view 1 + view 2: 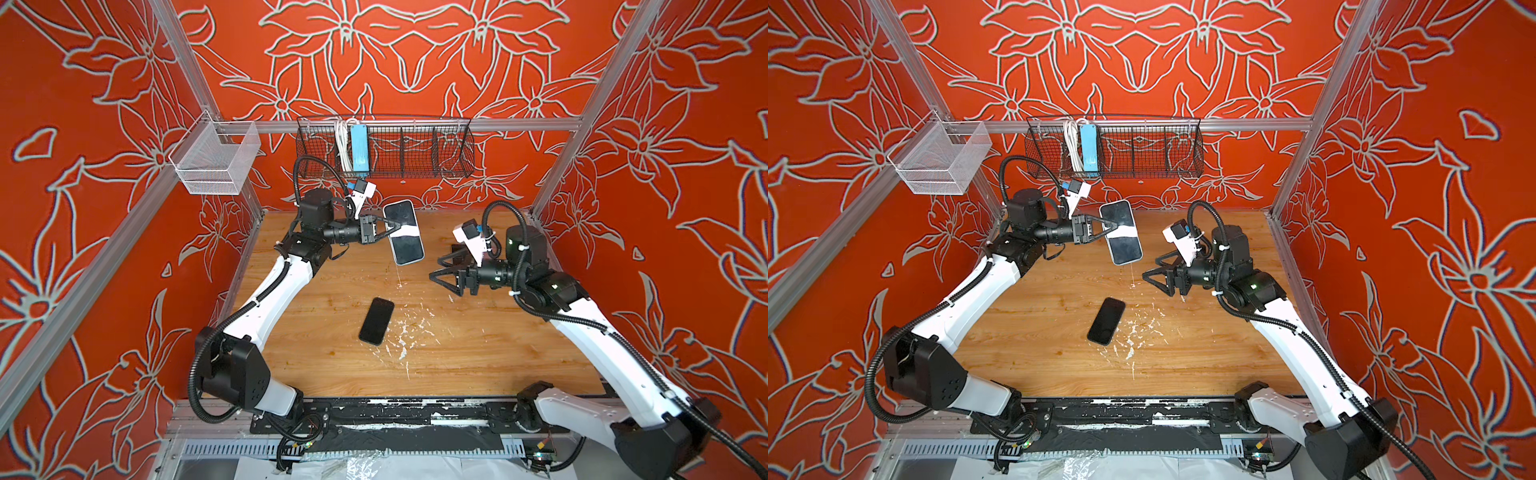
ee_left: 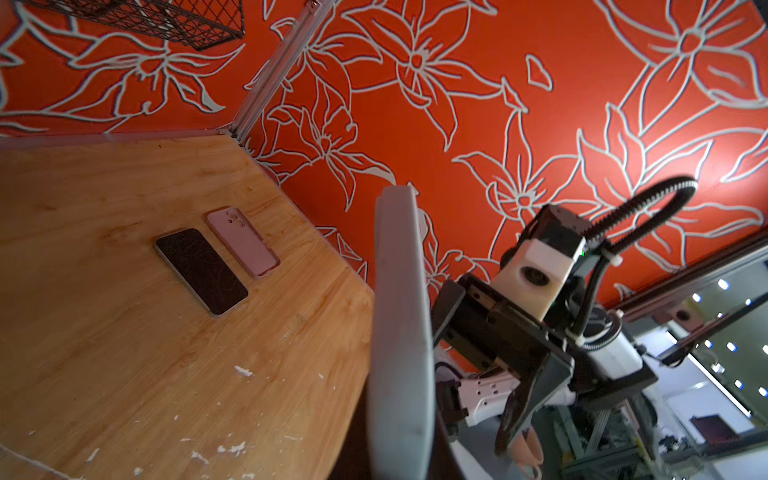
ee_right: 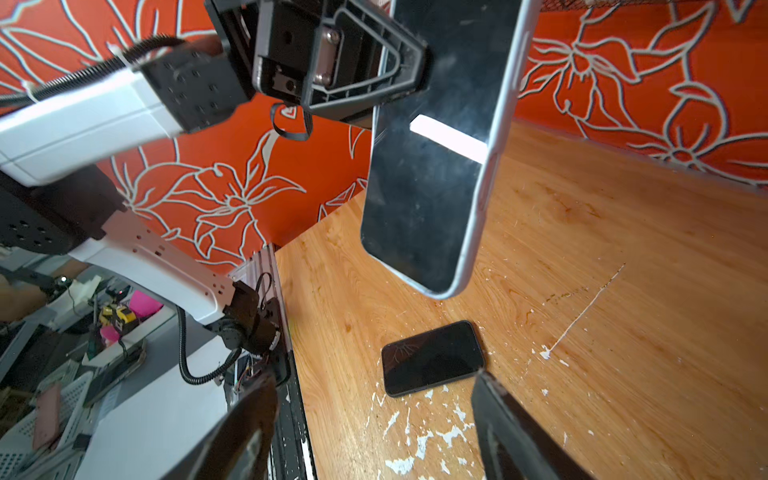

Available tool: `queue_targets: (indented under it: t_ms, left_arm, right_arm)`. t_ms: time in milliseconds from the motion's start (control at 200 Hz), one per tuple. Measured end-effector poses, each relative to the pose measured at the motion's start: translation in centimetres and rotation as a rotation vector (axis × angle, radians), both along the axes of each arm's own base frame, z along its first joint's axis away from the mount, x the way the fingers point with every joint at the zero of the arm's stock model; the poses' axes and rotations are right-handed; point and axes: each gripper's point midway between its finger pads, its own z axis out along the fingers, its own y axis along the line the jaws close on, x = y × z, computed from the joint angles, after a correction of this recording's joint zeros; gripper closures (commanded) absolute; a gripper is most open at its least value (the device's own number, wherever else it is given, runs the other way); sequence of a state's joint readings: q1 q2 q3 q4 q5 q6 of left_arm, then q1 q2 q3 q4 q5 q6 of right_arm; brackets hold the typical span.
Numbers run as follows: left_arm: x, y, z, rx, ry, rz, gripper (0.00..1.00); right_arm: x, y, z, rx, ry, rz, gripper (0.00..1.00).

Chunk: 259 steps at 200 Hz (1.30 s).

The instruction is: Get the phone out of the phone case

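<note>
- Phone case (image 1: 408,246), light blue at the rim with a dark glossy face, hangs in the air above the far half of the wooden table (image 1: 478,353). Whether a phone sits inside it cannot be told for sure.
- Left gripper (image 1: 394,228) is clamped on the middle of the case's left long edge, and this is the only thing holding the case up.
- The case's long axis runs from the back wall toward the front. Its near end dips toward the table, and its dark face is turned up and toward the right arm.
- Right gripper (image 1: 435,268) hovers just right of that near end, clear of it, with its tips pointing left. Its fingers (image 3: 511,436) are spread wide and hold nothing.
- Black phone (image 1: 376,321) lies flat and bare on the table, in front of both grippers and near the middle. Its long axis runs roughly front to back.
- The right arm is the free one and is nearer both the case's lower end and the black phone.
- If a phone is in the case, the next move is probably a short reach left to that free lower end.
- Open air separates the right gripper from the case. The case's far end sits close to the back wall, under a wire basket (image 1: 415,149).
- Bare wood surrounds the black phone, with white scuffs (image 1: 405,332) just to its right.
- In the left wrist view, another phone (image 2: 201,270) and a pink case (image 2: 243,241) lie side by side near a table corner, well apart from the work.
</note>
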<state>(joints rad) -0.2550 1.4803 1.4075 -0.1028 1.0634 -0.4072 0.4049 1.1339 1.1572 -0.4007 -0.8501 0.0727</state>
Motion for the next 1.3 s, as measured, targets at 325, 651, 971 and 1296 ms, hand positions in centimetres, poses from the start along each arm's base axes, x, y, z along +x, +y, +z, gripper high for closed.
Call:
queue_targets:
  t_ms: [325, 651, 971, 1296]
  left_arm:
    - [-1.1, 1.6, -4.4, 0.164, 0.011, -0.125, 1.00]
    - [-2.9, 1.7, -5.2, 0.179, 0.019, -0.188, 1.00]
    - [-4.3, 1.6, -3.9, 0.134, -0.018, -0.232, 1.00]
    - [-4.6, 1.6, -4.5, 0.121, 0.001, -0.248, 1.00]
  right_arm:
    - [-0.5, 1.0, -3.7, -0.137, 0.062, 0.131, 0.34]
    - [-2.1, 4.2, -7.6, -0.255, 0.086, 0.285, 0.46]
    - [-2.0, 6.0, -7.5, -0.261, 0.062, 0.342, 0.48]
    - [-1.5, 7.1, -6.7, -0.242, 0.037, 0.364, 0.55]
